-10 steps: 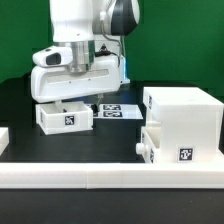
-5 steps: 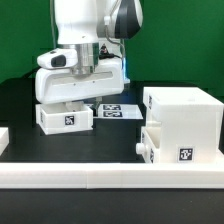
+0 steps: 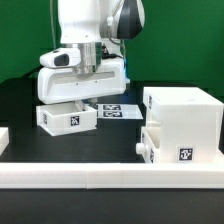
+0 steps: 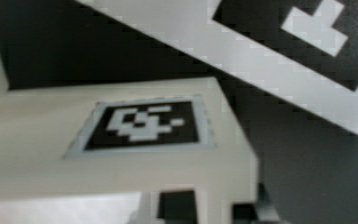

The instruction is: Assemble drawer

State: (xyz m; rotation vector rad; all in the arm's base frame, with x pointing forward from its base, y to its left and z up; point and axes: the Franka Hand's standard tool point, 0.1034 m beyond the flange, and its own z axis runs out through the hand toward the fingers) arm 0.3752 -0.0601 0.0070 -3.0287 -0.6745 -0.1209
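The loose white tray [image 3: 68, 118] with a square tag on its front lies on the black table at the exterior view's left. My gripper [image 3: 82, 102] is down on its right wall and looks shut on it. In the wrist view the tray [image 4: 149, 125] and its tag fill the lower left of the frame. Two dark fingertips [image 4: 178, 205] sit close together on either side of a strip of white wall, with the gripper [image 4: 208, 207] centred there. The tall white casing [image 3: 181, 108] stands at the right. A second tray [image 3: 176, 150] is partly inside its lower slot.
The marker board [image 3: 117, 110] lies flat behind the loose tray and also shows in the wrist view [image 4: 282, 35]. A long low white border rail [image 3: 110, 178] runs along the front. A green wall stands behind.
The arm and hand have shifted a little toward the exterior view's right. The loose tray has turned and slid slightly with them.
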